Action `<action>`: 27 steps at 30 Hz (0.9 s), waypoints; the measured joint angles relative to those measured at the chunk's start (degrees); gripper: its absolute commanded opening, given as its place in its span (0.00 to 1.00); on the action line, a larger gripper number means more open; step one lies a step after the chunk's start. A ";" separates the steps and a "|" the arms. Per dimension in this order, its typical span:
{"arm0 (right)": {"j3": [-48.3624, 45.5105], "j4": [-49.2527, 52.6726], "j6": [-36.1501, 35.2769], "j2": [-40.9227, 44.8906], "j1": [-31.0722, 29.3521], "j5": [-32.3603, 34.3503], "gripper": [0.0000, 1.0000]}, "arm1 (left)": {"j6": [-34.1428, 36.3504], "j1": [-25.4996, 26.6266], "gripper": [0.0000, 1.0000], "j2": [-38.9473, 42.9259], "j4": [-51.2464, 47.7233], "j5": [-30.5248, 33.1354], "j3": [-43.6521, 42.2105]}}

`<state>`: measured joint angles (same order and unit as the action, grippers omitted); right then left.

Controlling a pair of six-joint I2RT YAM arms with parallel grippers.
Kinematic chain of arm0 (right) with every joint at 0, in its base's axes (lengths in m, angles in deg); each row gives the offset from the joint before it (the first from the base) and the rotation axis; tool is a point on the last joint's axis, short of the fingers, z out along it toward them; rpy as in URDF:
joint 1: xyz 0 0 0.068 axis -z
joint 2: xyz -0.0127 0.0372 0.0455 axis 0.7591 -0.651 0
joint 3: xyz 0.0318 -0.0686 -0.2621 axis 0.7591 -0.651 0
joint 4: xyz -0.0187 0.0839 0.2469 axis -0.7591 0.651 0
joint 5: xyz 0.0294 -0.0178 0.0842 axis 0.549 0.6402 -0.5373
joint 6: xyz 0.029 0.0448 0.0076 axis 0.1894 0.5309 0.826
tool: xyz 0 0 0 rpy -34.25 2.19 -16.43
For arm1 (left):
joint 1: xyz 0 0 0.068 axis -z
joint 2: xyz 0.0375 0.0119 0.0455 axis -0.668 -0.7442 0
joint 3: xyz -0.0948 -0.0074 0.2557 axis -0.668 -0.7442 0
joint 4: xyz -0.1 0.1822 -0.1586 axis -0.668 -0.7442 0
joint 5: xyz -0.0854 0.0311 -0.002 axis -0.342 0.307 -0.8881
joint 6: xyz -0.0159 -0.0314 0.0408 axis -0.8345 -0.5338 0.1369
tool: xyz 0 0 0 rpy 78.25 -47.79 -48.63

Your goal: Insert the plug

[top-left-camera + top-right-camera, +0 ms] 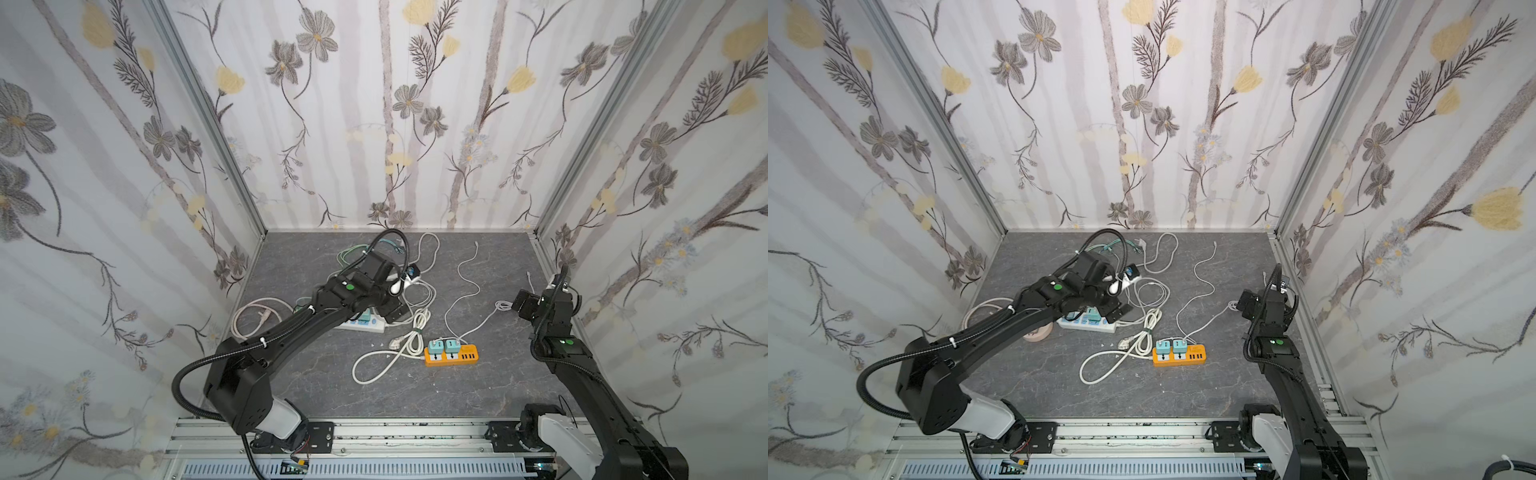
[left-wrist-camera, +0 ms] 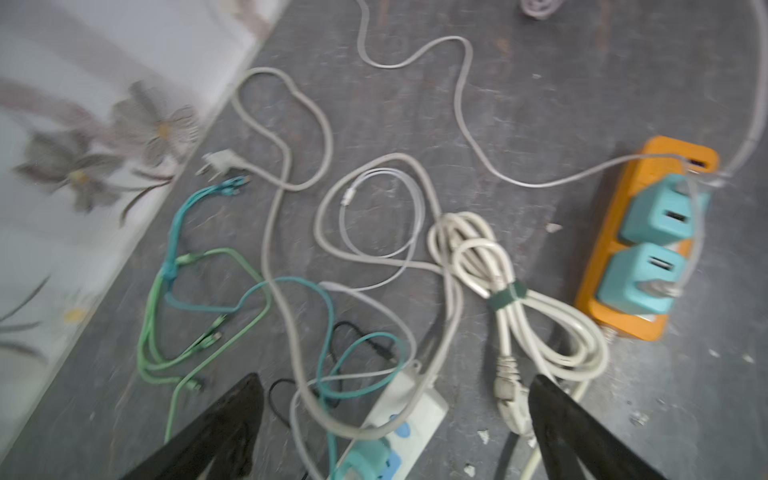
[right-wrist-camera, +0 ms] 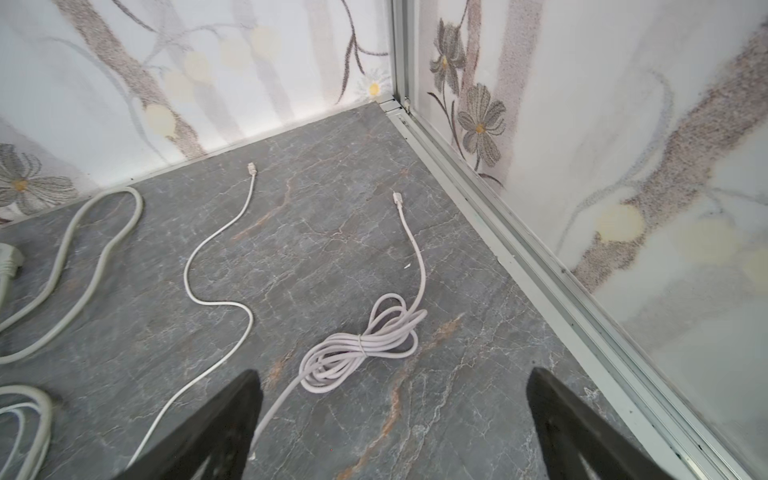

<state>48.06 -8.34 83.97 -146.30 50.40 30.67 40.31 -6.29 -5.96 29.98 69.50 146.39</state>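
On the grey veined slab (image 1: 478, 395) | left gripper (image 2: 395, 382): black fingers (image 2: 224, 424) spread, holding nothing, over white strip (image 2: 428, 409) | boxy teal plug (image 2: 365, 455) on that strip, blurred, cut by frame edge, seating unclear | right gripper (image 3: 395, 374): fingers (image 3: 216, 424) spread above coiled cord (image 3: 357, 345) | glossy orange strip (image 1: 465, 356) carries two teal cubes (image 1: 436, 347).

Green cables (image 2: 145, 336) lie by the floral wall (image 2: 83, 124); a white cable (image 3: 357, 345) sits bundled.

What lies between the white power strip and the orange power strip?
A bundled white cord with its plug, between the white power strip and the orange power strip; both top views show it.
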 measured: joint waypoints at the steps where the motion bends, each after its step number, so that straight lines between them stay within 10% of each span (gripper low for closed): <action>1: -0.90 -0.76 0.11 -0.15 0.11 0.66 0.99 | -2.23 -2.82 1.00 2.73 3.48 2.43 -2.71; 14: -4.66 -10.58 -3.80 -6.80 1.25 1.18 0.99 | -26.80 -36.09 1.00 22.91 25.22 28.92 -28.61; 19: -6.97 -20.02 -9.20 -8.92 1.49 -6.67 0.99 | -32.89 -46.51 1.00 20.83 30.95 27.91 -35.95; 27: -4.46 -31.61 -12.98 -17.07 3.04 -22.53 0.99 | -35.91 -47.93 1.00 9.62 41.31 13.33 -40.87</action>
<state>43.60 -39.95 70.99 -163.37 53.44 8.13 4.40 -54.23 3.66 71.29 82.83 105.51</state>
